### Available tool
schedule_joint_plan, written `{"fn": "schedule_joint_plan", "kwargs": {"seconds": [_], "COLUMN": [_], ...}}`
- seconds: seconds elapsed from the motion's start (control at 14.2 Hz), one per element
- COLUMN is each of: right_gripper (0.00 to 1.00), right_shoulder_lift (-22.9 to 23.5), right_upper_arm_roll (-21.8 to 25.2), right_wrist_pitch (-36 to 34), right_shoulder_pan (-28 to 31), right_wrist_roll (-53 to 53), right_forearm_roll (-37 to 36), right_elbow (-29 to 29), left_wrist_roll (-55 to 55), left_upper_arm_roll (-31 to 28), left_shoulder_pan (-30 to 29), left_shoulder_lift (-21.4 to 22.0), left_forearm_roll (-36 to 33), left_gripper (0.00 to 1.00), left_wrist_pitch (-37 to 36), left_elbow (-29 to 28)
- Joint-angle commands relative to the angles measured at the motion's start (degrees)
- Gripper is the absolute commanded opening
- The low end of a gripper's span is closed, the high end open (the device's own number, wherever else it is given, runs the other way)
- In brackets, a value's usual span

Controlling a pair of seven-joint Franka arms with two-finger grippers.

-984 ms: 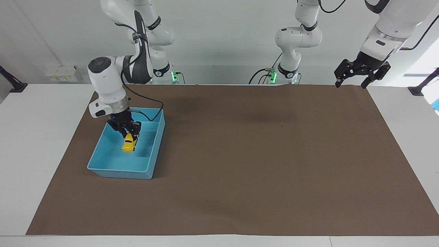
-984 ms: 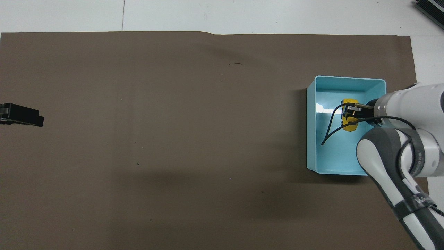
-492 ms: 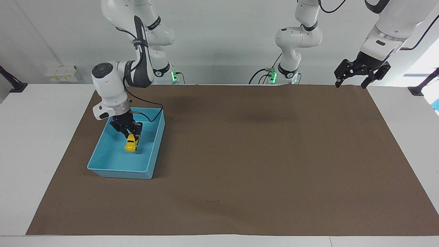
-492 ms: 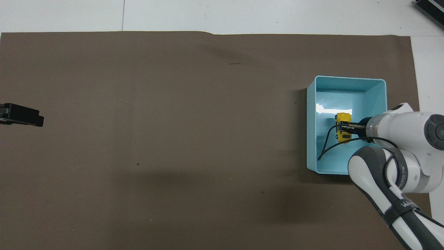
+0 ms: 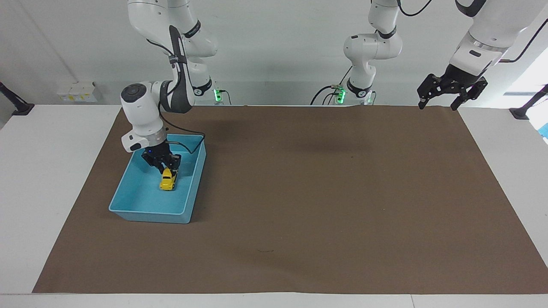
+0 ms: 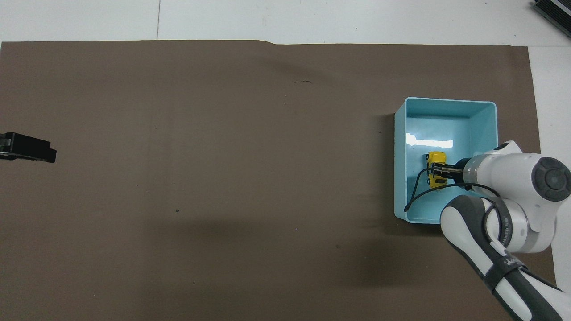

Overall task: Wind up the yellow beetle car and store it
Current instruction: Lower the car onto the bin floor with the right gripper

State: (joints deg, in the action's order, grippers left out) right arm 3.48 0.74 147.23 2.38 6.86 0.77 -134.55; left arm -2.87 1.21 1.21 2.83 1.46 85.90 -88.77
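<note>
Right gripper [image 5: 168, 170], clamped on the yellow beetle car [image 5: 167, 181], has lowered it into the blue bin [image 5: 128, 201], seemingly touching bottom; release remains. Left gripper [image 5: 441, 100] waits open.

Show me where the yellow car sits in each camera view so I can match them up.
Facing view: the yellow car is in the blue bin, toward the picture's left, held by the right gripper.
Overhead view: the yellow car is in the same bin, toward the picture's right edge.
Shared landmark: the blue bin, at the right arm's end of the brown mat.
</note>
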Motion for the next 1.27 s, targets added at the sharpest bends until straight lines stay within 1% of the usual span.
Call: {"fn": "schedule_joint_plan", "kwargs": {"seconds": [0.0, 0.42, 0.49, 0.56, 0.63, 0.7, 0.77, 0.91, 1.2], "right_gripper": [0.00, 0.00, 0.29, 0.52, 0.98, 1.00, 1.00, 1.00, 1.00], "right_shoulder_lift": [0.5, 0.8, 1.1, 1.3, 1.6, 1.7, 2.1, 2.4, 1.7], "right_upper_arm_roll": [-0.4, -0.4, -0.4, -0.5, -0.4, -0.5, -0.4, -0.4, -0.4], "right_wrist_pitch": [1.5, 0.8, 0.6, 0.3, -1.1, -3.4, -4.4, -5.7, -13.2], "right_shoulder_pan": [0.8, 0.2, 0.0, -0.5, -1.4, -2.2, -3.1, -2.5, -2.0], "right_wrist_roll": [-2.9, -3.3, -2.8, -2.7, -2.7, -2.6, -2.7, -3.8, -5.7], "right_forearm_roll": [1.7, 1.7, 1.7, 1.7, 1.7, 1.6, 1.6, 1.2, 1.2], "right_elbow": [-0.5, -0.2, 0.3, 0.5, 1.7, 2.4, 3.6, 5.3, 11.1], "left_wrist_roll": [0.4, 0.4, 0.4, 0.4, 0.4, 0.4, 0.4, 0.5, 0.5], "left_upper_arm_roll": [-0.1, -0.1, -0.1, 0.0, -0.1, 0.0, -0.1, -0.1, -0.1], "left_shoulder_pan": [-0.1, -0.1, -0.1, -0.1, -0.1, -0.1, -0.1, -0.2, -0.1], "left_shoulder_lift": [0.1, 0.1, 0.1, 0.1, 0.1, 0.1, 0.1, 0.1, 0.1], "left_forearm_roll": [0.3, 0.3, 0.3, 0.3, 0.3, 0.3, 0.3, 0.3, 0.3], "left_gripper": [1.00, 1.00, 1.00, 1.00, 1.00, 1.00, 1.00, 1.00, 1.00], "left_wrist_pitch": [-1.1, -1.1, -1.1, -1.1, -1.1, -1.1, -1.1, -1.1, -1.1], "left_elbow": [0.7, 0.7, 0.7, 0.7, 0.7, 0.7, 0.7, 0.7, 0.7]}}
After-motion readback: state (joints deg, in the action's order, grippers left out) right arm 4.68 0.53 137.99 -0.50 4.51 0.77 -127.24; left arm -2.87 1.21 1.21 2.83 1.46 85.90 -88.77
